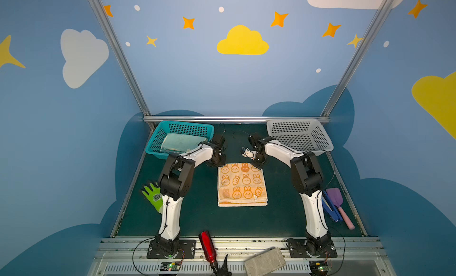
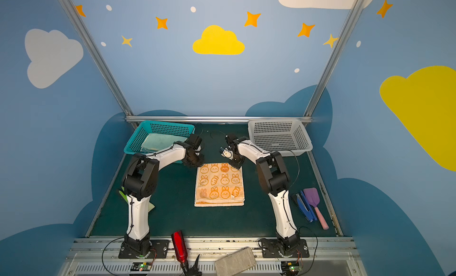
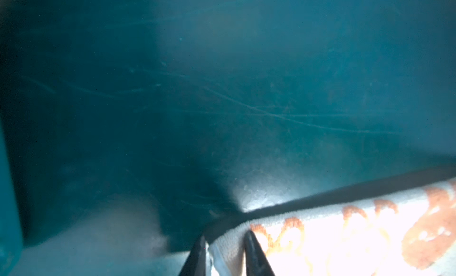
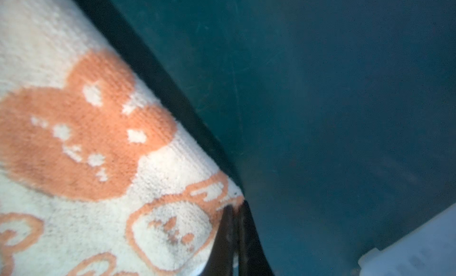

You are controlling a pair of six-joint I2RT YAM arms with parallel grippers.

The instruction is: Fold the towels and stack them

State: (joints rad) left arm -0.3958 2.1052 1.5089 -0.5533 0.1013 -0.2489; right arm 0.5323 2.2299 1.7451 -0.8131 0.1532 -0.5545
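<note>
Green desk point(image 1: 197, 220) carrying a teal basket point(image 1: 158, 139) at far left and a grey basket point(image 1: 296, 131) at far right. A pale towel point(image 1: 182, 142) is lying inside the teal one. The orange towel point(image 1: 243, 186) is lying flat mid-desk between the two arms, and its near edge is showing layers, so it is likely folded once. Both arms are reaching in to its far edge. The left fingers point(image 3: 256, 255) are sitting either side of the far-left corner with cloth filling the gap, which reads as a pinch, firmness unclear. The right fingers point(image 4: 227, 237) are pressed nearly together on the far-right corner, nipping a thin bit of hem. Step in hand: grabbing both far corners for another fold. The next move is likely calling for both arms lifting together, keeping the edge taut and level, carrying it toward the near edge and lining up the corners. An uneven lift risks dragging the lower layers askew.
</note>
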